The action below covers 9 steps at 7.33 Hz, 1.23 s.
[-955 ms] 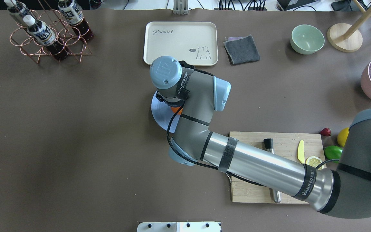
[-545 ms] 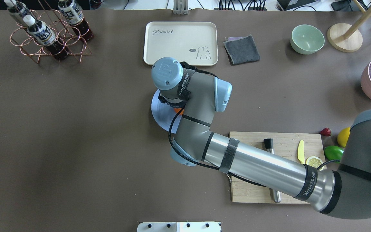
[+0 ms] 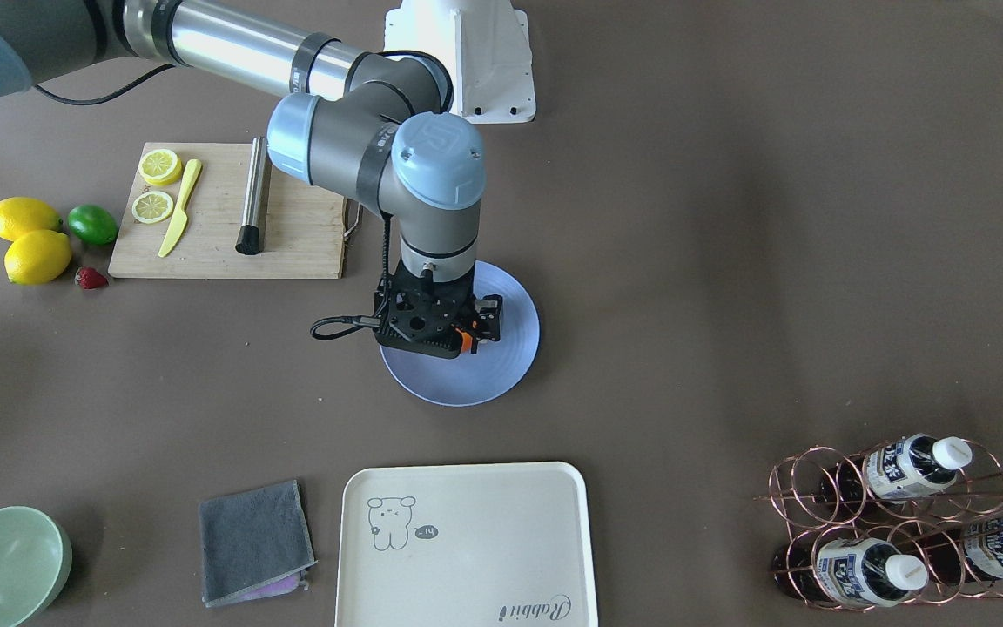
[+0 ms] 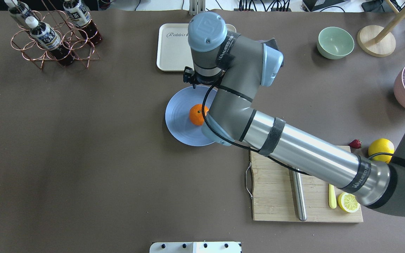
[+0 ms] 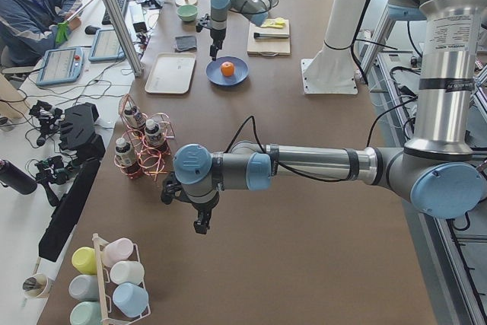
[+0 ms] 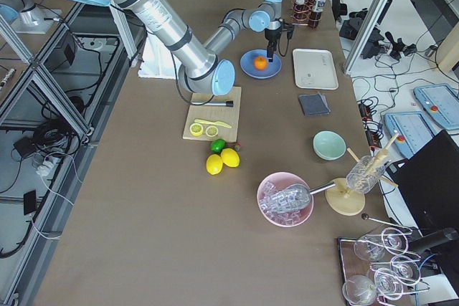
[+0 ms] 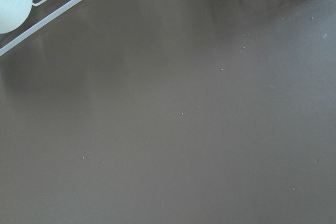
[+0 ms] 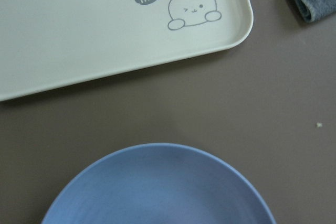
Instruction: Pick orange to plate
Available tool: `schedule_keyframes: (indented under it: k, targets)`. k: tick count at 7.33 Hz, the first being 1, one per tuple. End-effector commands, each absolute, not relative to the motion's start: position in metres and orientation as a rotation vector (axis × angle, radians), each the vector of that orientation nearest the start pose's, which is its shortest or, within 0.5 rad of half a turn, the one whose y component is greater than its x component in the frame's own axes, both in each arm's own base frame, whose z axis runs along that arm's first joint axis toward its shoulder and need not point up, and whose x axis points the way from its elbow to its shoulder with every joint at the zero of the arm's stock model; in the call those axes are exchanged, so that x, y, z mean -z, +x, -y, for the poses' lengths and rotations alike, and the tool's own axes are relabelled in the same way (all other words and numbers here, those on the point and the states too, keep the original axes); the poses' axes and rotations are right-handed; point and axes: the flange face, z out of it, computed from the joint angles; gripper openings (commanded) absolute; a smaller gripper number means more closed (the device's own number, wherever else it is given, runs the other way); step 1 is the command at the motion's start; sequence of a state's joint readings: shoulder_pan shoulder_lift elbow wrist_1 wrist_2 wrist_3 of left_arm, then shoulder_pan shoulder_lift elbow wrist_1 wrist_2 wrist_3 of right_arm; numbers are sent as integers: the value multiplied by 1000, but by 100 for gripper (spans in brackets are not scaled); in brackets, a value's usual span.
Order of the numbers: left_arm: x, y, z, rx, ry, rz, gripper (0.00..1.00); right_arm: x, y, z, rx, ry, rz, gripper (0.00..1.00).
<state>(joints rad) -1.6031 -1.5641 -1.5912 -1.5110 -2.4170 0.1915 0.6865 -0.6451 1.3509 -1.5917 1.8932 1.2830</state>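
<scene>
The orange [image 4: 197,115] lies free near the middle of the pale-blue plate [image 4: 178,119]; the side views also show the orange [image 5: 227,69] [image 6: 261,64] there. My right gripper [image 4: 192,81] hangs above the plate's far rim, apart from the fruit and holding nothing. Its wrist view shows only the plate's edge [image 8: 157,187], the cream tray [image 8: 79,24] and a corner of the grey cloth, no fingers. In the front-facing view the gripper [image 3: 467,335] covers all but a sliver of orange. My left gripper [image 5: 199,224] hovers over bare table far to the left; I cannot tell its state.
The cream tray [image 4: 174,49] lies just beyond the plate. A cutting board [image 4: 276,196] with a steel rod, yellow knife and lemon slice is at the right, with a lemon [image 4: 381,147] and a strawberry beside it. A green bowl [image 4: 335,42] and a bottle rack [image 4: 51,35] stand far back.
My right arm has lifted off the plate and swung toward the tray. The orange, earlier hidden under the gripper, now lies uncovered and free on the plate.
</scene>
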Motion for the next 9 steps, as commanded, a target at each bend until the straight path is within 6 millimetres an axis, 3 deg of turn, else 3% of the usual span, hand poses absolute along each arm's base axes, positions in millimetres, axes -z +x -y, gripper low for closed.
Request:
schedule_keyframes:
  k: [1,2,4,5,7,8,9]
  targets:
    - [-686,-76,456,-96,-12,-851,98,-262,-379,605,-170,65,772,100]
    - [-687,-76,455,-95,-12,-851,98,-313,-297,610,-72,89,781,100]
    - [-684,-76,456,-97,-7,-852,98,-405,-181,606,56,146,712,100]
    - [-683,-76,457,-99,-3,-852,98,-461,-118,594,124,146,692,100]
    - [-681,-75,456,-100,0,-855,98,-560,2,548,260,162,709,100]
    - [-681,-75,456,-100,0,-855,98,-595,35,521,257,146,699,100]
    - [-682,-75,455,-100,-2,-855,98,-634,52,484,200,85,701,100]
